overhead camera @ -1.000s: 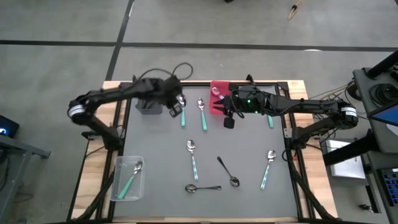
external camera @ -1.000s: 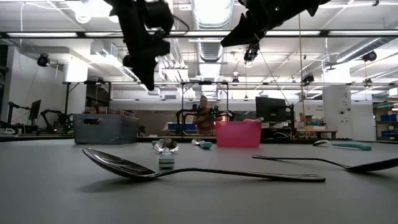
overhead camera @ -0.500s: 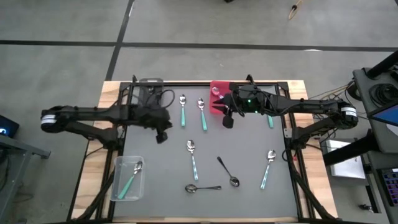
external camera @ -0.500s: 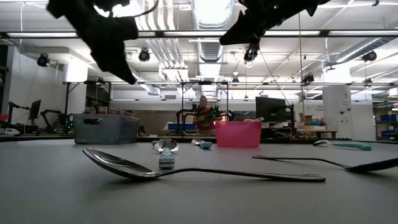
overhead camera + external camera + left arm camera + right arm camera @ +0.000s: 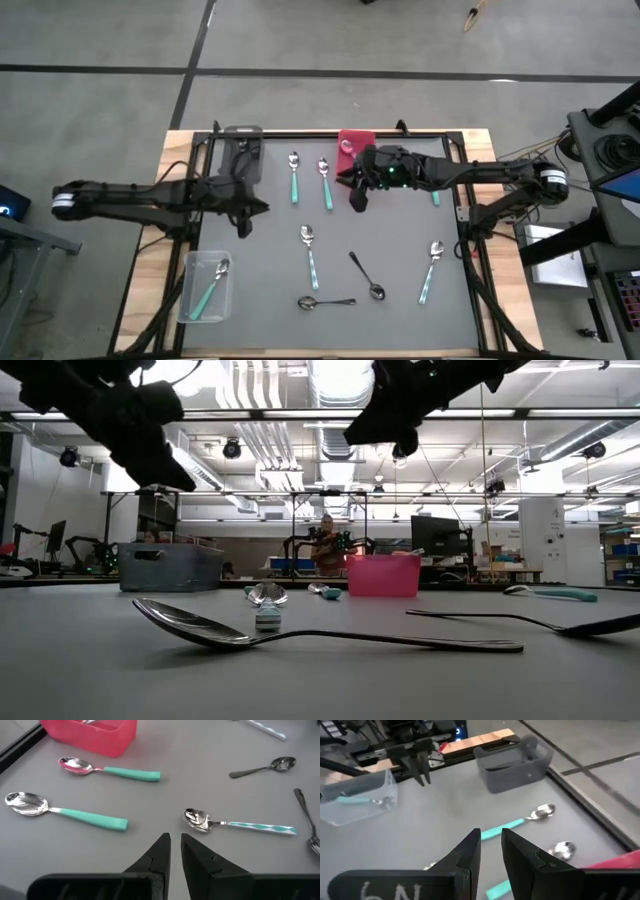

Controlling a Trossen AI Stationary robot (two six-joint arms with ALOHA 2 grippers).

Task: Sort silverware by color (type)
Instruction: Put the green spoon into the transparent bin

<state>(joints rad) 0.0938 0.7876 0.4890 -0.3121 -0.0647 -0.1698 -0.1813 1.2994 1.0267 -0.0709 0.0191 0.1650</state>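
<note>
Covering the work area is a grey mat (image 5: 400, 250) on a wooden table edged with a black frame; concrete floor surrounds it. Beyond, the low view shows a workshop hall with ceiling ducts, shelving, and a person (image 5: 325, 545) far back.

Writing: hand-lettered white characters on the right gripper's body in its wrist view, not legible.

Bins: grey bin (image 5: 241, 150) at the far left edge; red bin (image 5: 352, 142) at far centre, holding a spoon; clear bin (image 5: 206, 286) at the near left corner, holding a teal-handled spoon.

Silverware on the mat:
- two teal-handled spoons (image 5: 294, 177) (image 5: 326, 183), side by side near the far edge, bowls pointing away, long axes front to back;
- patterned light-blue spoon (image 5: 310, 253), centre, bowl away;
- light-blue spoon (image 5: 430, 270), right side, slightly slanted;
- dark spoon (image 5: 365, 275), diagonal;
- dark spoon (image 5: 327, 301), lying crosswise near the front.

Left gripper (image 5: 253, 208): above the mat's left part, fingers almost closed, holding nothing.
Right gripper (image 5: 357, 195): beside the red bin, fingers narrowly apart, holding nothing.
</note>
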